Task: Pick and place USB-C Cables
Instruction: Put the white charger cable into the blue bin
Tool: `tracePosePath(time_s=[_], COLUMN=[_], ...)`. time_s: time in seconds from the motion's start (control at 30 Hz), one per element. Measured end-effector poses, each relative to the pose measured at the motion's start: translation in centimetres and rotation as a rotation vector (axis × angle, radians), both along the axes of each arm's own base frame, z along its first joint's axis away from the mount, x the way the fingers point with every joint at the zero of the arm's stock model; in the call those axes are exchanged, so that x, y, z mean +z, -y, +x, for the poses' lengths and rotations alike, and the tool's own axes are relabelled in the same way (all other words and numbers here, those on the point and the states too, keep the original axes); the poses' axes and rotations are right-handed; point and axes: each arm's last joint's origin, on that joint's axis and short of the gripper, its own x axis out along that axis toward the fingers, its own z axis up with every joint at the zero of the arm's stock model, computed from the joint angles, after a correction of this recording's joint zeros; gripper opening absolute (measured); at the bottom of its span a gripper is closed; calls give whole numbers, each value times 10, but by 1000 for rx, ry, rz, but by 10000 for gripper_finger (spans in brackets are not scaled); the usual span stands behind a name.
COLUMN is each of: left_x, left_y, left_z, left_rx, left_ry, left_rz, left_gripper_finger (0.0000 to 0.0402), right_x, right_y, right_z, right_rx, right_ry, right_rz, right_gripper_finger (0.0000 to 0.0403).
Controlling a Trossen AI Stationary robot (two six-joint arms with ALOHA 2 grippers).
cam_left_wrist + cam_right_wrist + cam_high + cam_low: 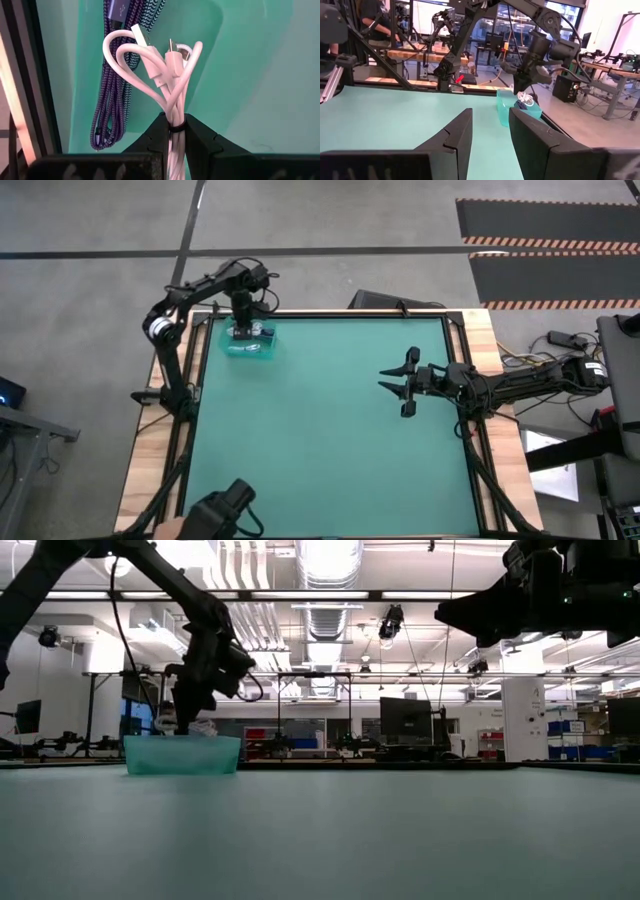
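A translucent teal tray (262, 352) sits at the table's far left corner. My left gripper (175, 120) stands over it, pointing down, shut on a white USB-C cable bundle (150, 65). A dark purple braided cable (112, 85) lies flat on the tray's floor (240, 60), and a blue-patterned braided length (150, 12) runs beside it. In the low view the left gripper (195, 705) hangs just above the tray (182, 755). My right gripper (398, 385) is open and touches nothing. It hovers over the table's right half, far from the tray. My left gripper pinches the white cable bundle between its two fingers at the tied waist (176, 129), where a dark band wraps it. The fingers come from above, pointing down. The white loops and plugs (135, 35) stick out past the fingertips over the tray. Whether they touch its floor cannot be told.
The green table top (330, 440) spreads wide between the two arms. A black frame rail (20, 75) runs close along the tray's outer side. A dark camera mount (225, 510) sits at the near edge. In the right wrist view a person (370, 20) is seated at a bench beyond the table.
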Motion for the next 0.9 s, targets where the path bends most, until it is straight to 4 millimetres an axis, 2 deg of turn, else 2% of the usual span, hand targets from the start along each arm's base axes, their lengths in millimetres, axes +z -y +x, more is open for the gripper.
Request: tracePosePath(time_s=[0.23,0.9], left_x=[-13,-29], left_y=[-3,-9], left_z=[2,7], left_rx=[-7,-12], left_ry=[-13,-23], left_rz=[-21,-40], left_gripper_finger=[26,26], right_x=[0,-1], right_y=[0,0], right_z=[0,0], right_rx=[0,0], right_ry=[-3,-6], right_rz=[1,3], right_gripper_finger=[118,118])
